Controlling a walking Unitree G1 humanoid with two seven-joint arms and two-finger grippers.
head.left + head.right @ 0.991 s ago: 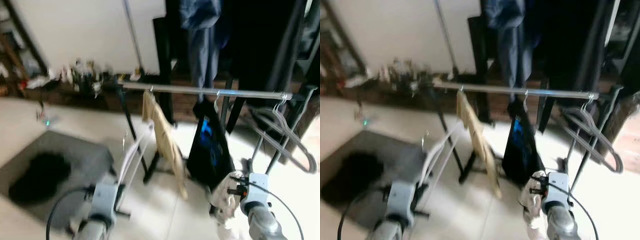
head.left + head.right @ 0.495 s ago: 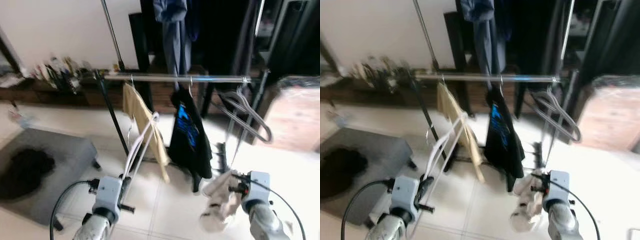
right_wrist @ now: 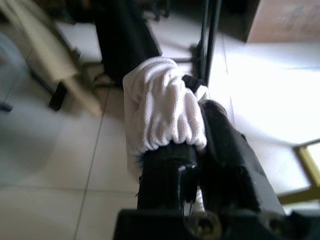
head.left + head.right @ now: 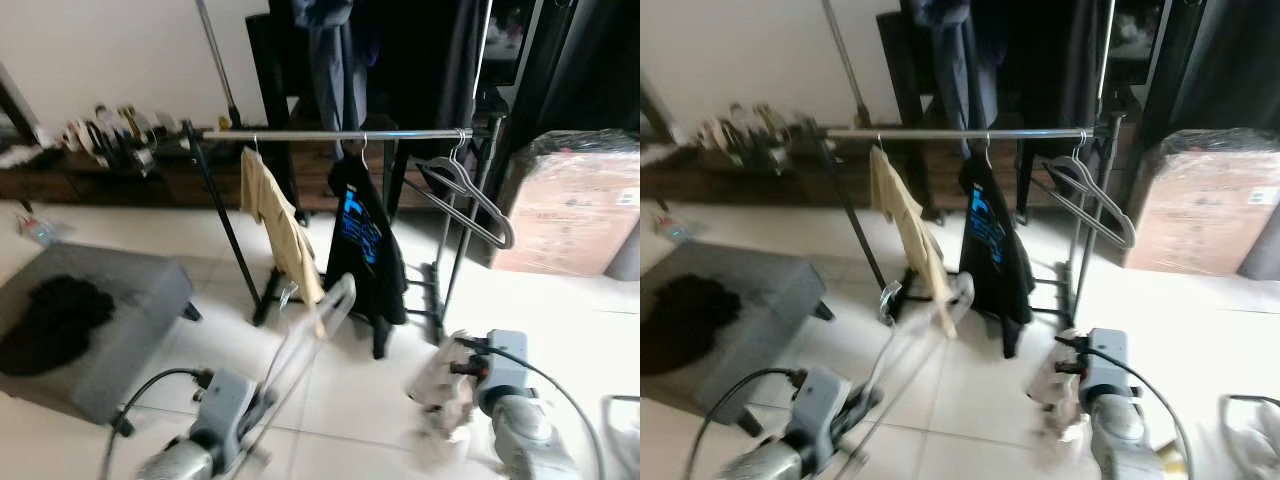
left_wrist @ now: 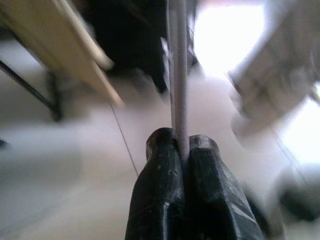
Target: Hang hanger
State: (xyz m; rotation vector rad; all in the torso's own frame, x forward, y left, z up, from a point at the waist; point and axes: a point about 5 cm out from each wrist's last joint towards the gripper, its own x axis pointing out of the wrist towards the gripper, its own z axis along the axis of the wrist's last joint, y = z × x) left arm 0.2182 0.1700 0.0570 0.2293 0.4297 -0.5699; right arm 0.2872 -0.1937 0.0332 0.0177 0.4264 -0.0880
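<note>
The left claw (image 5: 181, 145) pinches the white hanger (image 4: 310, 335), while the right claw (image 3: 192, 145) grips a white garment (image 3: 160, 112).

The left gripper (image 5: 181, 150), pinched on the white hanger (image 4: 318, 325), has dropped lower and tilted the hanger further rightward; the right gripper (image 3: 192, 137) with its white cloth (image 3: 160, 102) has risen a little.
</note>
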